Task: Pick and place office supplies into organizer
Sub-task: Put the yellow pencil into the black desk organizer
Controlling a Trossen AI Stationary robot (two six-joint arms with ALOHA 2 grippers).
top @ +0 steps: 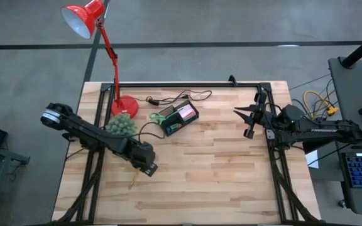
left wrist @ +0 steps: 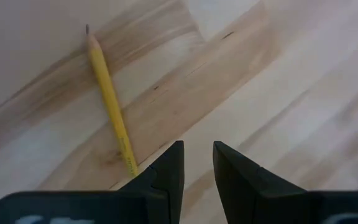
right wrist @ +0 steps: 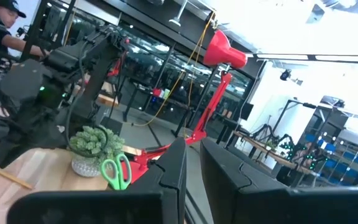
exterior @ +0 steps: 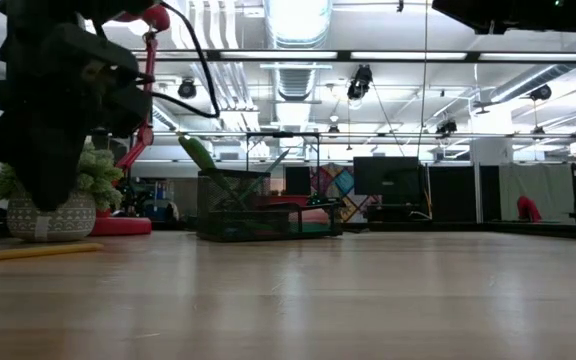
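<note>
A yellow pencil (top: 132, 181) lies flat on the wooden table near its front left; it also shows in the left wrist view (left wrist: 110, 106) and the low view (exterior: 28, 253). My left gripper (top: 148, 168) hovers just beside its near end, fingers (left wrist: 199, 155) a narrow gap apart and empty. The black organizer (top: 196, 118) stands at the far middle and holds a pink pad (top: 185, 113) and green-handled scissors that lean up out of it. My right gripper (top: 244, 119) waits at the table's right, shut and empty.
A potted plant (top: 123, 125) and the red lamp's round base (top: 126, 105) stand far left, close behind my left arm. A black cable (top: 168, 99) runs along the far side by the organizer. Bare wood spans the table's middle and front.
</note>
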